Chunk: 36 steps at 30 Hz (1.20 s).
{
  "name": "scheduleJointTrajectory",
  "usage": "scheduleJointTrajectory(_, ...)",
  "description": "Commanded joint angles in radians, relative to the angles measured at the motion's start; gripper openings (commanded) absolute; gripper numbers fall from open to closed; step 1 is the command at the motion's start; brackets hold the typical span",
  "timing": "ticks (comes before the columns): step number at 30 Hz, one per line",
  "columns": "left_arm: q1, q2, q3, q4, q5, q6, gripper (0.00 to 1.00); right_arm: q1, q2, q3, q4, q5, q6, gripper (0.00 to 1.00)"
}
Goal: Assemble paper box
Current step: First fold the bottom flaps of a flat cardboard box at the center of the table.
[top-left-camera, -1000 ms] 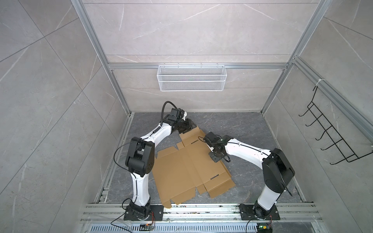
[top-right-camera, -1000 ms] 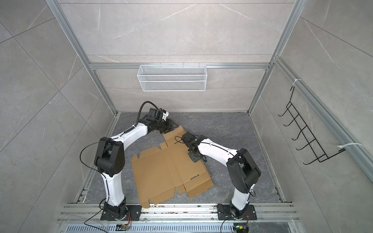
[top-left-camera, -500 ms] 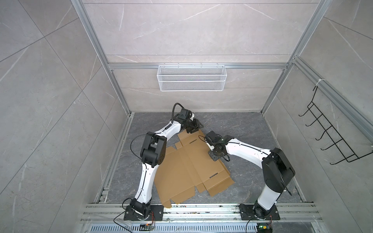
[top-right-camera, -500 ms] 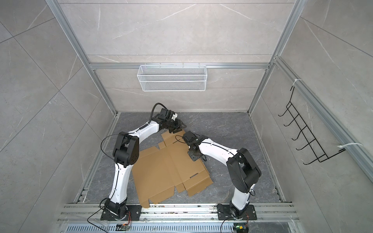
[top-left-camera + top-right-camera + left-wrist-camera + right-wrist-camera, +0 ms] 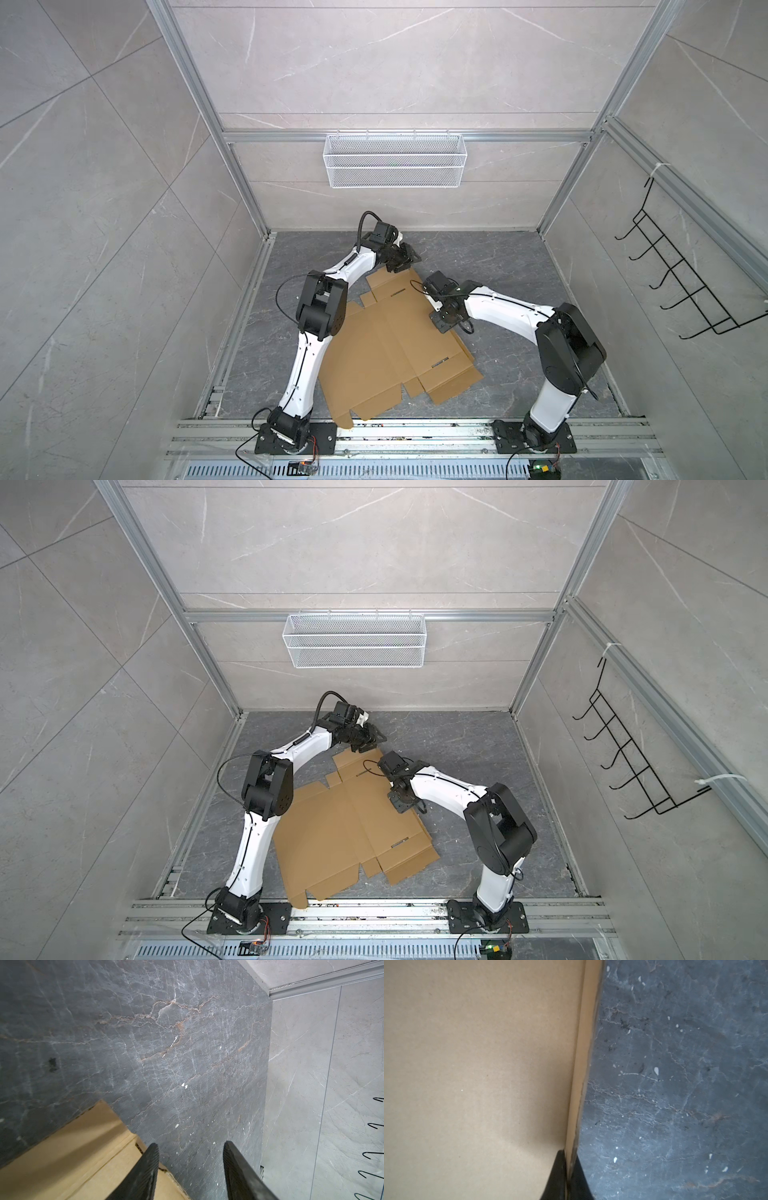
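Paper box (image 5: 386, 353), an unfolded brown cardboard sheet, lies flat on the dark stone floor (image 5: 519, 270) between both arms, its near corner reaching the front rail (image 5: 415, 432). Farther back, the right gripper (image 5: 569, 1167) pinches the sheet's right edge, fingers closed on it. Beyond, the left gripper (image 5: 190, 1151) hovers at the far corner, fingers apart, holding nothing. A white wire basket (image 5: 395, 166) hangs on the back wall.

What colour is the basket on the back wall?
The basket is white wire mesh, clearest in a top view.

Top views high overhead, sharing whole scene, wrist views low over paper box (image 5: 477, 1064), right perhaps nearest.
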Motion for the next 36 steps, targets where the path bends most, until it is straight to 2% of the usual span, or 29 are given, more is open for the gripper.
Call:
scheduleJointTrajectory(1,-0.023,0.023,0.027,-0.017,0.041,0.027,0.53,0.011,0.027,-0.014,0.002,-0.087,0.001,0.07)
scheduleJointTrajectory(9,0.006,0.016,0.064,-0.030,0.026,0.036,0.52,0.008,0.028,-0.028,0.013,-0.098,0.008,0.07)
scheduleJointTrajectory(16,-0.009,0.057,0.097,-0.009,0.022,-0.005,0.52,0.006,0.037,-0.029,0.020,-0.102,0.016,0.06)
scheduleJointTrajectory(19,-0.031,0.077,0.107,-0.046,0.024,0.025,0.52,0.005,0.033,-0.027,0.017,-0.099,0.018,0.06)
scheduleJointTrajectory(36,-0.036,-0.047,-0.130,-0.027,0.021,0.044,0.48,0.002,0.048,-0.020,0.020,-0.095,0.066,0.05)
